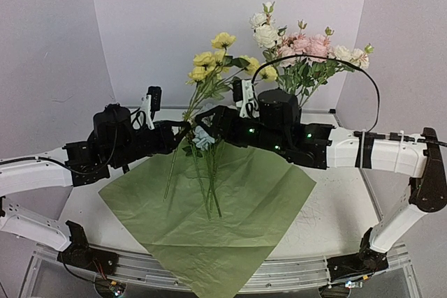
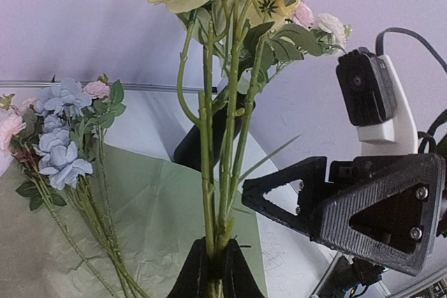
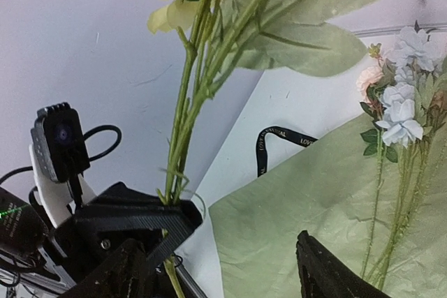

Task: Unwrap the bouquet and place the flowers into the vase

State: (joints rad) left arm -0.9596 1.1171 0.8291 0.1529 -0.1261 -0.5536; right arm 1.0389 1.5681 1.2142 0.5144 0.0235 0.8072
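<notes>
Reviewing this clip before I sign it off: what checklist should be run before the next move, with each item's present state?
1. Left pincer shut on the yellow flowers' stems: ok.
2. Right pincer open, holding nothing: ok.
3. Paper unwrapped and spread flat: ok.
4. Ribbon off the bundle: ok.
5. Blue flowers in the vase: not ok, lying on the paper.
6. Vase mouth free: cannot tell, not clearly seen.

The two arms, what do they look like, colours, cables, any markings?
Left arm and right arm: white lower links, black upper sections. Fingers are black triangular frames. Green lights glow on the right one, and a black cable loops above it.
</notes>
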